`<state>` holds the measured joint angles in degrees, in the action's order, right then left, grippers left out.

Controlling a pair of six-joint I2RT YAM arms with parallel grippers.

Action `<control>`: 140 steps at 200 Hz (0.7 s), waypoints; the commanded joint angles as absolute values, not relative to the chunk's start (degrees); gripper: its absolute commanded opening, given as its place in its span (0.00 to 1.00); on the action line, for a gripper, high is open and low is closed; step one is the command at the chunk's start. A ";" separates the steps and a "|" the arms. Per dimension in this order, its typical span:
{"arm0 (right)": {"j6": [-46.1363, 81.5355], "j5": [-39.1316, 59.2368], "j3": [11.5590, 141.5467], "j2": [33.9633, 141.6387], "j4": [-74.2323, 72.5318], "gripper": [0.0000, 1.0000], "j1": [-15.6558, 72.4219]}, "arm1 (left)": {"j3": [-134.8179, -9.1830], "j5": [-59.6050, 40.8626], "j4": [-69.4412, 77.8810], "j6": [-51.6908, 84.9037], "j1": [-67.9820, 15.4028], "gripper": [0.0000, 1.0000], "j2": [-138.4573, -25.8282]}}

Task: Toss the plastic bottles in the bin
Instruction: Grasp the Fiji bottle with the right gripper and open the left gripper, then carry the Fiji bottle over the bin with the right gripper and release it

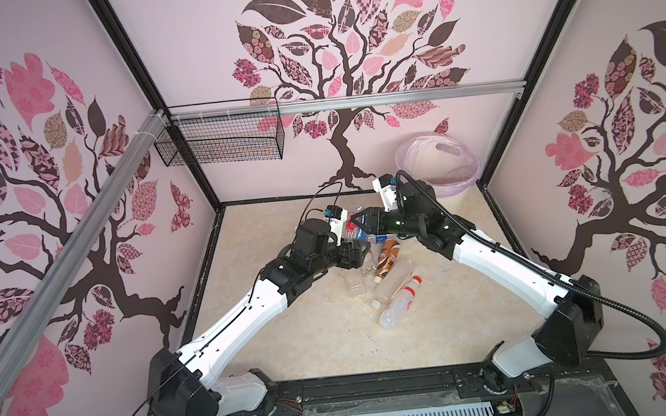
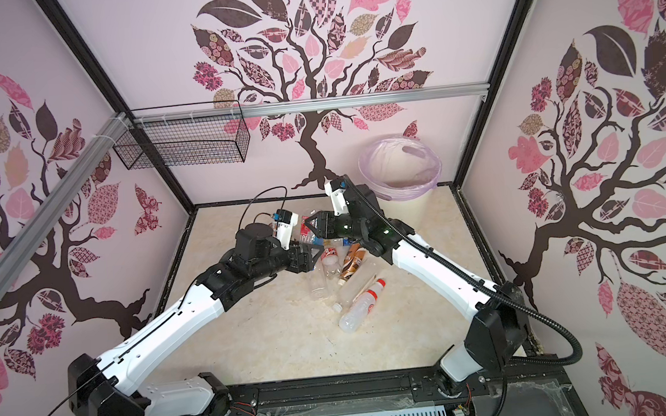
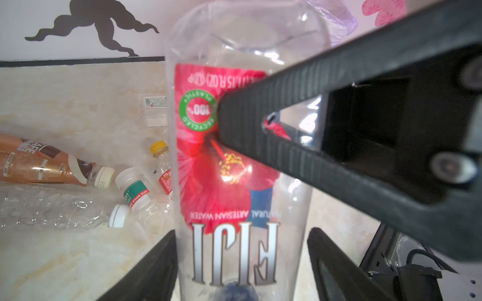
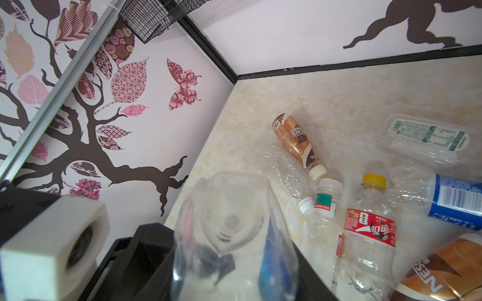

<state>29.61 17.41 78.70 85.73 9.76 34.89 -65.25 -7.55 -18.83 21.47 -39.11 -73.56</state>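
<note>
We see a lilac bag (image 1: 425,157) lining the far-right bin (image 1: 456,196). Our right fingers (image 3: 273,104) clamp a clear, red-labelled bottle (image 3: 221,182); our left fingers (image 3: 156,265) stand open around it.

You're looking at a clear Fiji bottle (image 3: 227,156) with a red hibiscus label, a green ring and silver lettering. The coffee bottle (image 3: 44,164) is brown with a cream cap. The counter (image 1: 293,342) is cream marble, the bin (image 1: 450,199) cream-white, its bag (image 1: 465,183) lilac, and the wire basket (image 1: 220,140) black.
</note>
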 commanded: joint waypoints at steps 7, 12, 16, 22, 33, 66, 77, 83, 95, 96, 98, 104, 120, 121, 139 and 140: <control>25.22 11.73 82.97 84.09 14.48 0.45 34.56 | -68.36 -6.80 -19.28 20.42 -39.33 0.95 -71.07; 24.57 10.80 83.58 83.80 15.11 0.45 34.39 | -68.62 -6.62 -19.64 20.27 -39.35 0.97 -70.87; 24.10 10.02 84.13 83.58 15.63 0.45 34.08 | -68.82 -6.55 -19.89 20.09 -39.35 0.98 -70.68; 23.51 8.89 85.04 83.30 16.29 0.44 33.72 | -69.19 -6.42 -20.25 19.81 -39.29 0.98 -70.46; 21.96 6.04 87.19 82.62 17.73 0.44 33.21 | -70.01 -6.42 -20.73 19.39 -39.30 0.98 -70.07; 14.37 -5.80 96.08 81.00 22.57 0.42 32.88 | -74.98 -7.52 -22.36 17.96 -39.30 0.98 -70.26; 11.81 -10.40 99.48 80.34 23.64 0.42 32.80 | -77.04 -8.22 -22.21 17.68 -39.31 0.98 -70.65; 10.23 -12.70 101.25 80.02 23.86 0.42 32.78 | -78.34 -8.66 -22.07 17.58 -39.32 0.98 -71.14; 7.14 -17.35 104.77 79.15 23.83 0.41 32.79 | -81.01 -9.21 -21.42 17.58 -39.35 0.98 -72.02; 6.91 -17.68 105.12 79.12 23.83 0.41 32.78 | -81.20 -9.26 -21.35 17.58 -39.41 0.98 -72.14; 6.45 -18.48 105.65 79.00 23.78 0.41 32.78 | -81.63 -9.37 -21.16 17.58 -39.36 0.98 -72.33; 4.84 -20.46 107.52 78.66 23.58 0.41 32.79 | -83.02 -9.74 -20.58 17.65 -39.41 0.98 -73.01; 0.85 -24.77 111.89 77.75 22.11 0.40 32.81 | -87.15 -11.69 -19.55 17.62 -39.48 0.98 -75.22; 0.64 -25.00 112.11 77.72 22.00 0.40 32.84 | -87.48 -11.78 -19.49 17.60 -39.47 0.98 -75.36; -3.00 -28.11 117.27 77.42 20.65 0.40 32.79 | -92.24 -12.90 -19.10 17.90 -39.79 0.98 -78.25; -3.26 -28.25 117.56 77.47 20.61 0.40 32.79 | -92.44 -13.00 -19.00 17.96 -39.76 0.98 -78.33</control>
